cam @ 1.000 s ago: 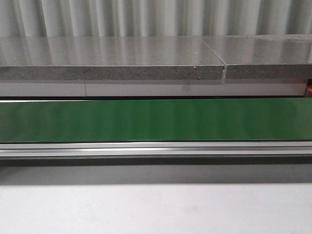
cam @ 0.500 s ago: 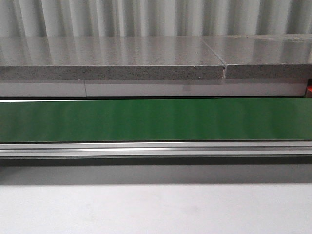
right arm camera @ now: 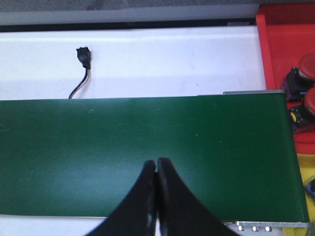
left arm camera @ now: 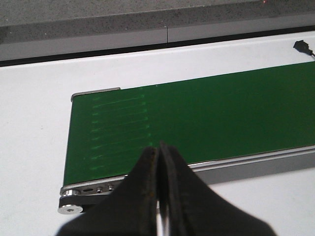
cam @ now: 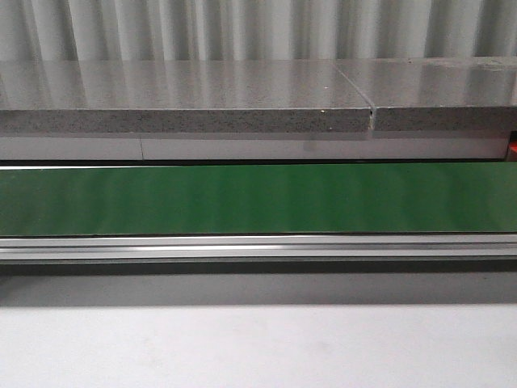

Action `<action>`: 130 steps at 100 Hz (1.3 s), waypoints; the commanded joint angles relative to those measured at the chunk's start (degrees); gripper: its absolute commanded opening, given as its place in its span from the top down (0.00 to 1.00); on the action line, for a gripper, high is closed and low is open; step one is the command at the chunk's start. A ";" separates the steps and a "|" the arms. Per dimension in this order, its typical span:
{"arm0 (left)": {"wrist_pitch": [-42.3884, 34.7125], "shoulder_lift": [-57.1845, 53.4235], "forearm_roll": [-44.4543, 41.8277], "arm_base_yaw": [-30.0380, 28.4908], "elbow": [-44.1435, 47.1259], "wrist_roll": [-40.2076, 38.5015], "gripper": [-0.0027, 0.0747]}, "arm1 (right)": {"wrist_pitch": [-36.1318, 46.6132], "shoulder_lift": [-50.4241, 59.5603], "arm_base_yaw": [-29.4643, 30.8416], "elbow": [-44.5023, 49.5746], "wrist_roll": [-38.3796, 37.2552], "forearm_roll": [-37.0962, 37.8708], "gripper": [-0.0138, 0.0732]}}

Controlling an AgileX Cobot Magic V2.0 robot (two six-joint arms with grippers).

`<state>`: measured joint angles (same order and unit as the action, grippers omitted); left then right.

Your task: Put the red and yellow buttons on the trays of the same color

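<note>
Right gripper (right arm camera: 156, 164) camera alone shows red buttons (right arm camera: 309, 88).

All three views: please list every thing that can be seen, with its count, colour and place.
Conveyor belt: one, green, across the front view, under both wrist cameras.
Stone slab: grey speckled, behind the belt.
White table: one, around the belt.
Red tray: one, at the belt's end in the right wrist view.
Red buttons: two visible, on the red tray.
Yellow surface: partly visible beside the belt's end, perhaps a tray.
Black connector on a wire: one, on the table.
Left tool: black, shut, empty.
Right tool: black, shut, empty.
</note>
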<state>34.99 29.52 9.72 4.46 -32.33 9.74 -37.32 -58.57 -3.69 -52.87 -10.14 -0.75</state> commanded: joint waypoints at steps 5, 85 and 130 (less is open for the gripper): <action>-4.17 0.21 0.96 0.42 -1.57 0.04 0.99 | 7.41 5.25 -0.13 1.83 0.53 0.75 0.92; -4.17 0.21 0.96 0.42 -1.57 0.04 0.99 | 16.41 27.77 -0.13 20.97 0.53 9.00 0.92; -4.17 0.21 0.96 0.42 -1.57 0.04 0.99 | 25.89 40.21 -0.13 32.06 0.53 9.53 0.92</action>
<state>34.99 29.52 9.72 4.46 -32.33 9.74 -16.67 -20.95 -3.83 -20.45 -10.01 7.34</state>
